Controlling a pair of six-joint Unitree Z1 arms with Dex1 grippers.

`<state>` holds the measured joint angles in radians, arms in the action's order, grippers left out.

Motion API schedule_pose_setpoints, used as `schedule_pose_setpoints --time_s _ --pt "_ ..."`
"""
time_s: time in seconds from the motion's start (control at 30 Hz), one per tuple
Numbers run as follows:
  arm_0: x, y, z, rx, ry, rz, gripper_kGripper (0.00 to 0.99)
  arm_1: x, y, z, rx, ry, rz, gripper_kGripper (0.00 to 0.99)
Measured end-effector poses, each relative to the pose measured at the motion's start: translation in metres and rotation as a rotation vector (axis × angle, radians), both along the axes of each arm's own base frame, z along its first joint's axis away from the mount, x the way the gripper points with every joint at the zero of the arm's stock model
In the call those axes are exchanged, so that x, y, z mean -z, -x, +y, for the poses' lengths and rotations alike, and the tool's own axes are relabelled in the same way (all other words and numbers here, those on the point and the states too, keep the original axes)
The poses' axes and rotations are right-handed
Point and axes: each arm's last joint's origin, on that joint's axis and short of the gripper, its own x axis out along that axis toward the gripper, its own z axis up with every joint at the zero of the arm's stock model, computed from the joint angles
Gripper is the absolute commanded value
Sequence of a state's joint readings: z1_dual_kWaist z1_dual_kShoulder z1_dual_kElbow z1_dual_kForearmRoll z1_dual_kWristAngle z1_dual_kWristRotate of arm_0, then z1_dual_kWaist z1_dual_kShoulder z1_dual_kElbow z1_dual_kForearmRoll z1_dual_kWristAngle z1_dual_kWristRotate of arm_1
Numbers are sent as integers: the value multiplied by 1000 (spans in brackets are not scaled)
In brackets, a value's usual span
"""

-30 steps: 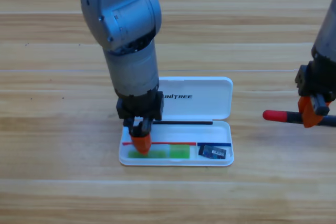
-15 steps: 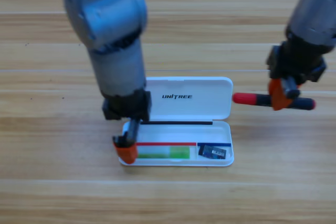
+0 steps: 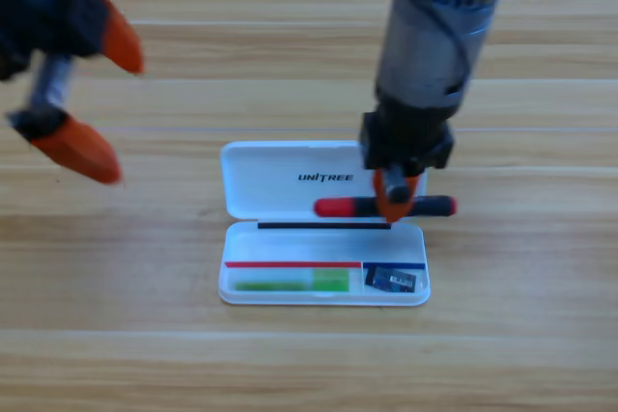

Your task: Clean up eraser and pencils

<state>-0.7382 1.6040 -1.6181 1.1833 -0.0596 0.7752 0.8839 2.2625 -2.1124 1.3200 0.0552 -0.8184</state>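
High view. The right arm [image 3: 435, 36], a grey jointed column with a smooth metallic sheen, descends from the top edge to the middle of the frame, its forearm near vertical. Its black pincer [image 3: 393, 202] points down and is clamped on the marker [image 3: 386, 206], orange jaws closed across the barrel at about mid-length. The marker, a slim black stick with a red cap on its left end, is held level over the case [image 3: 323, 229], along the hinge line between lid and tray, its black end reaching just past the case's right edge.

The left pincer [image 3: 82, 94] sits at the upper left edge, large and partly cut off, its two orange wedge-shaped jaws spread well apart with nothing between them.

The case is white glossy plastic with rounded corners, lid laid flat and open, bearing dark lettering. The green pencil [image 3: 292, 283] lies lengthwise in the tray's left compartment. The eraser [image 3: 391, 280], a small dark block with a pale label, lies in the right compartment.

The tabletop [image 3: 521, 335] is pale wood with grain running left to right.
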Motion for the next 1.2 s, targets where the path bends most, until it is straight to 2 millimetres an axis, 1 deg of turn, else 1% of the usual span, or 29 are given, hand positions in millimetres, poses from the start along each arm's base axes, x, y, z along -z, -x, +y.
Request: schedule_pose_setpoints --time_s 0.1,0.27,0.43,0.57,0.7,0.9,1.2 --pt "-6 0 19 -43 25 -5 990 9 -2 16 -16 3 3 0" --pt "-7 -11 37 -107 74 25 990 21 -7 33 -22 6 6 0" --pt "-3 -25 56 -187 140 -17 990 32 -13 42 -18 10 7 0" --pt "6 -25 77 -258 150 -38 990 38 -15 44 -18 22 9 0" --pt "12 -22 83 -276 142 -26 990 48 -16 46 -19 38 21 0" --pt "20 -20 85 -280 147 -7 990 48 -16 46 -18 40 23 0" --pt "24 -19 85 -279 153 -13 990 48 -16 46 -16 41 24 2"
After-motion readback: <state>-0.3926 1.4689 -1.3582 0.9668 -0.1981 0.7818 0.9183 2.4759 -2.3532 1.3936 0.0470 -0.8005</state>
